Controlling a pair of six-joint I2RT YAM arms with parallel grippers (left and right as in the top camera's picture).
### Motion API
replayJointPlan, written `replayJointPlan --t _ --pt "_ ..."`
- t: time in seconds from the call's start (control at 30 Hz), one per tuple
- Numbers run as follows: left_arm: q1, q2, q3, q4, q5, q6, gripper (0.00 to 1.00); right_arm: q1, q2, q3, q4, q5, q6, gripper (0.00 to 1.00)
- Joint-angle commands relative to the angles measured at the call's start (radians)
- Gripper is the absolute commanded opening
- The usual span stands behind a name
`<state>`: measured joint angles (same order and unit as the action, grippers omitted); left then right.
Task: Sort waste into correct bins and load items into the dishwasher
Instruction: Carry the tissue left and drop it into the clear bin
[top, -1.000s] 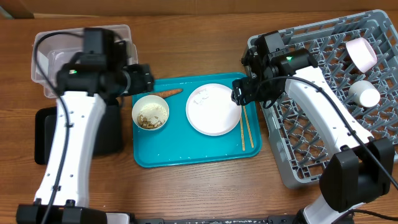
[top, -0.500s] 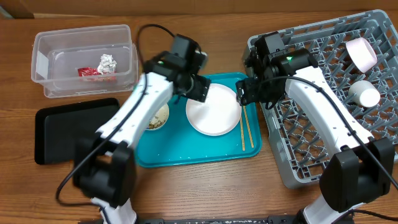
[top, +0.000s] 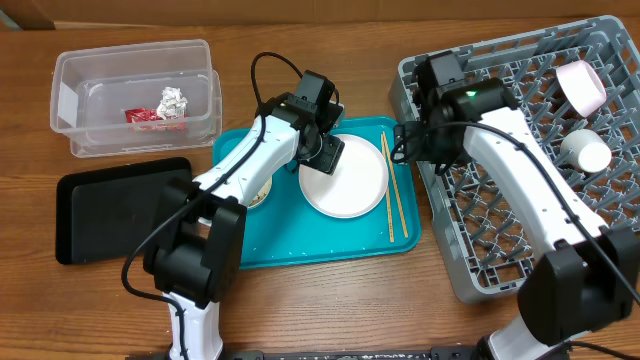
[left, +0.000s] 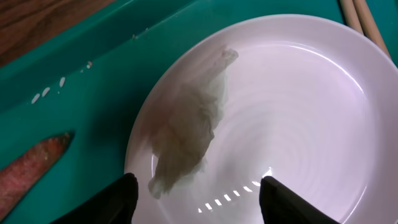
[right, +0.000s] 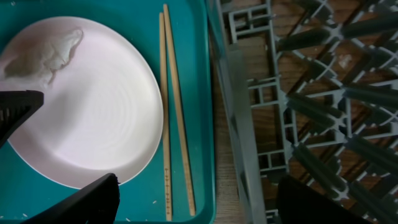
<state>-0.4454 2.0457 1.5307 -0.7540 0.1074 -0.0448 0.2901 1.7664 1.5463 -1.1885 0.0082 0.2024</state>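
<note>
The left gripper (left: 198, 200), jaws spread and holding nothing, hovers low over the far-left part of the pale pink plate (top: 352, 188), with a crumpled pale scrap (left: 186, 130) lying on the plate between its fingers; whether they touch it cannot be told. The plate sits in the middle of the teal tray (top: 300, 248), with two wooden chopsticks (top: 392, 195) lying side by side just to its right, on the tray. An orange carrot piece (left: 28, 171) and a few rice grains (left: 46, 93) rest on the tray left of the plate, and a white bowl (top: 259, 193) is half hidden under the left arm. The right gripper (right: 202, 202), also wide open and empty, hangs above the tray's right edge, where it meets the grey dish rack (top: 500, 255). A pink cup (top: 580, 85) and a white cup (top: 585, 150) lie in the rack's far-right part. At far left, the clear tub (top: 70, 75) holds a red wrapper (top: 140, 115) and crumpled silver paper (top: 173, 100); the black tray (top: 110, 215) sits just nearer.
</note>
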Motion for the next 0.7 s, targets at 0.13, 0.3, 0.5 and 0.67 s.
replayJointPlan --t 0.13,0.3,0.5,0.67 --pt "-0.006 0.035 0.009 0.009 -0.013 0.023 0.58 -0.042 -0.105 0.0 0.003 0.017 0.011 0.83" --pt "-0.007 0.055 0.009 0.009 -0.013 0.023 0.45 -0.062 -0.129 0.0 -0.004 0.017 0.011 0.83" --pt "-0.006 0.054 0.024 0.014 -0.015 0.014 0.04 -0.077 -0.135 0.0 -0.01 0.017 0.011 0.83" --pt "0.021 0.023 0.132 -0.088 -0.03 -0.01 0.04 -0.077 -0.135 0.0 -0.006 0.018 0.008 0.84"
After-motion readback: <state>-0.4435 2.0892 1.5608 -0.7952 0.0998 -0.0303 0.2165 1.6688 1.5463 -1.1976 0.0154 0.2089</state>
